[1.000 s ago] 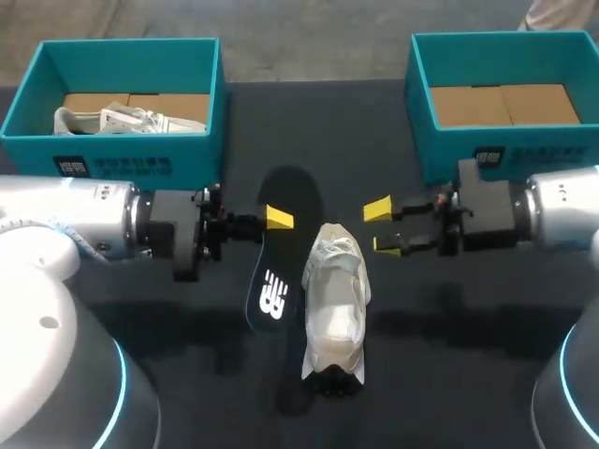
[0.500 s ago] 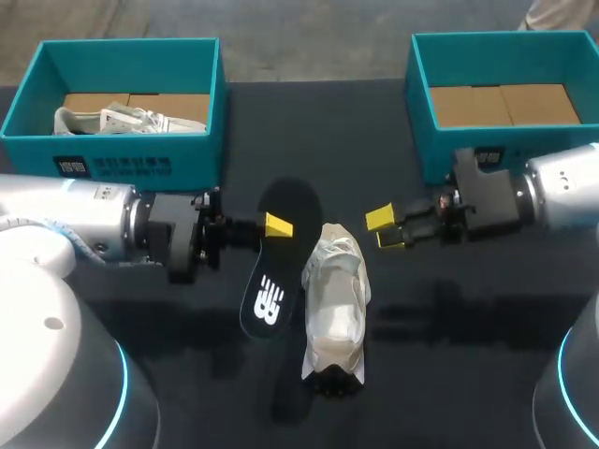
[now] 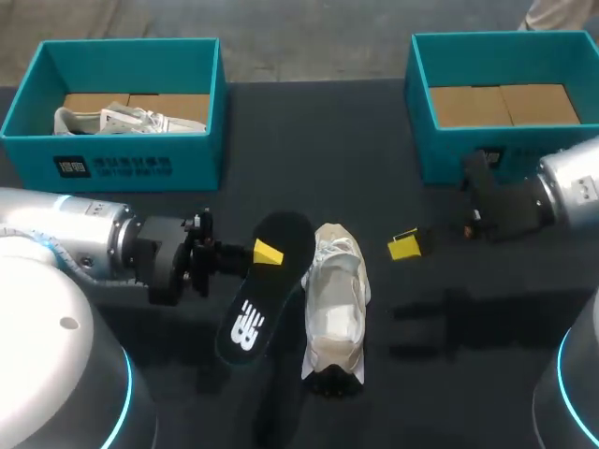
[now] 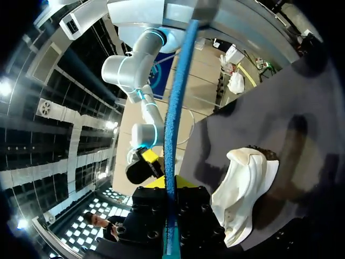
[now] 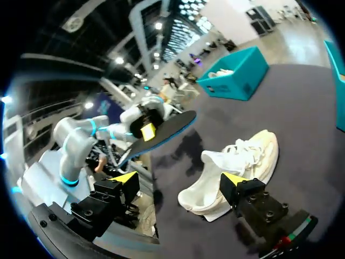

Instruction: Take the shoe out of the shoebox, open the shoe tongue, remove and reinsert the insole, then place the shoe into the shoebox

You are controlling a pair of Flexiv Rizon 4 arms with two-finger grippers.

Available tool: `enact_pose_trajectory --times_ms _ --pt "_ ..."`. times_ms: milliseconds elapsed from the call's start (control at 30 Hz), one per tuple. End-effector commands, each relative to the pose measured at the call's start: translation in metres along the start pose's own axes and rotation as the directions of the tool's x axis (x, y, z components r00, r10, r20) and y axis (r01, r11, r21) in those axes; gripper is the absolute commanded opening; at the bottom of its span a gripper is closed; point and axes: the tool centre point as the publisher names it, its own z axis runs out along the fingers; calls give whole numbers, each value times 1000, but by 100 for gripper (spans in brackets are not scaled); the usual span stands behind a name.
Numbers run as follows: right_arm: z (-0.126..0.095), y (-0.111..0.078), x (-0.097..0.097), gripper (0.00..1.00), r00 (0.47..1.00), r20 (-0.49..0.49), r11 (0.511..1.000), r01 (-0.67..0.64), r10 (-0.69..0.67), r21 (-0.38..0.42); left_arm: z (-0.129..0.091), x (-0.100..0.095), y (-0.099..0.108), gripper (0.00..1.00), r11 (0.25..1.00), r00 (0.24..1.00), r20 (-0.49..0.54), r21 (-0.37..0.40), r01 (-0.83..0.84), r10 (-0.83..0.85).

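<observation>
Insole is hanging in the closed left end effector (right end effector gaping open); slipping it toe-first into the shoe looks wisest.

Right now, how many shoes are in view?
2. One white shoe lies on the table; a second shoe sits in the left teal box. More may hide behind box walls.

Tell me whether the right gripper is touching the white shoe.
Apart. The head view shows bare table between the right gripper and the white shoe; in the right wrist view the shoe lies ahead of its open fingers, untouched.
</observation>
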Motion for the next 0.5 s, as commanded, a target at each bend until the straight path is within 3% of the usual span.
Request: enact_pose_trajectory --times_ms 33,300,433,500 --pt "-4 -6 -8 100 1000 -30 1000 4 -5 -10 -5 -2 -2 0 1000 1000 -3 1 -1 1" --pt "-4 -6 -8 100 1000 -30 1000 4 -5 -10 -5 -2 -2 0 1000 1000 -3 1 -1 1" --pt "-9 -5 0 100 972 86 970 208 -219 123 10 8 -12 0 998 999 4 47 38 -38" --pt "-13 -8 4 100 943 99 940 301 -319 159 14 11 -16 0 994 997 14 77 73 -74"
